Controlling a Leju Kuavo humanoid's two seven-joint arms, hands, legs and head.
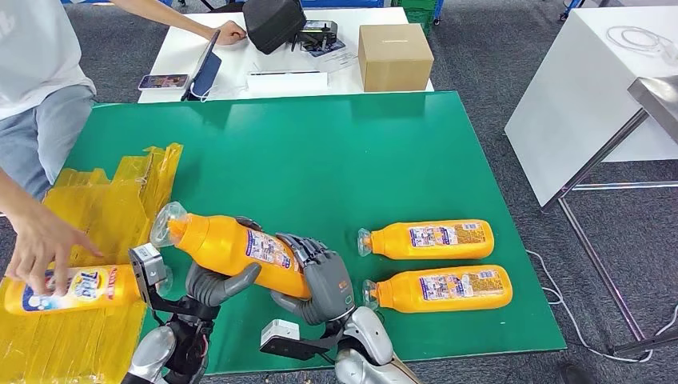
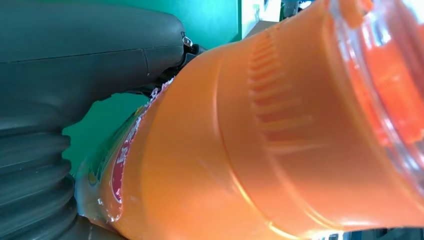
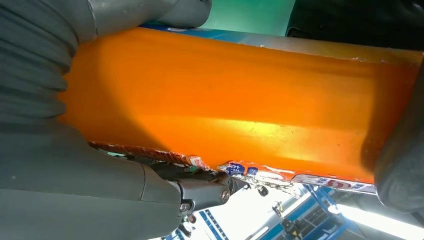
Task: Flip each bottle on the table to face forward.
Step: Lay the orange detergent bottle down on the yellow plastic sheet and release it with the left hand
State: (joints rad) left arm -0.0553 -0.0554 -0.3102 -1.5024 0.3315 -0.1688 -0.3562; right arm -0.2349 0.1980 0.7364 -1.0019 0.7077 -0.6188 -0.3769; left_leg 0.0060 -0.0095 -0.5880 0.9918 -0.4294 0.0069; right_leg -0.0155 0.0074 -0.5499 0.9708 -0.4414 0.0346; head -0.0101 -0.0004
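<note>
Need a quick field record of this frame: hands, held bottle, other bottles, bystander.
left robot hand: grips the held bottle from below, near its neck end
right robot hand: wraps the held bottle's body near its base
held bottle: orange, lifted off the green mat, tilted, clear cap pointing up-left
bottles on mat: two orange ones lying flat, far bottle and near bottle, caps to the left
fourth bottle: lying on the yellow bags, a person's hand on it

Head view high, looking down, both wrist views close against held bottle (image 1: 240,250)
</note>
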